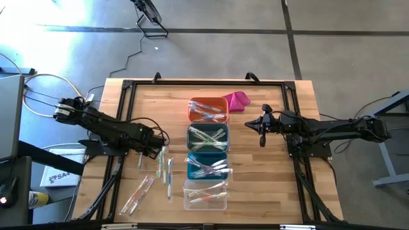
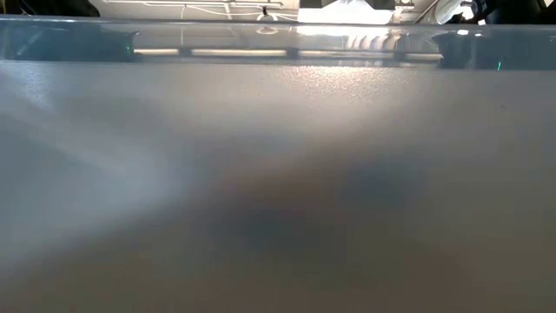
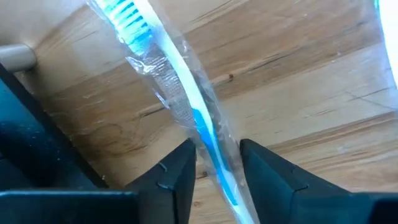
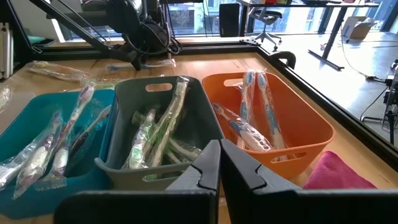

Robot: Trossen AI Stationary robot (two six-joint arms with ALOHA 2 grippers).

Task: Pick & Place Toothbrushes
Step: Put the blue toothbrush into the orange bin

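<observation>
L gripper (image 3: pixel 216 169) sat left of grey bin (image 1: pixel 208 137), jaws part-open astride a blue toothbrush (image 3: pixel 180 99), not clamped. R gripper (image 1: pixel 262 132) right of bin, shut, empty.

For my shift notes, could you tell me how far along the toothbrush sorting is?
Done: all four bins hold toothbrushes. In hand: left gripper, jaws open, straddles a blue toothbrush on the table. Left: several loose ones nearby. Right gripper waits shut.

table: light wooden butcher-block top (image 1: pixel 268 185)
centre: orange (image 1: pixel 208 109), grey (image 1: pixel 208 137), teal (image 1: pixel 208 165), clear (image 1: pixel 206 194) rectangular plastic bins
beside orange bin: magenta cloth lump (image 1: pixel 237 100)
left of bins: loose clear-wrapped toothbrushes (image 1: pixel 167 171)
</observation>
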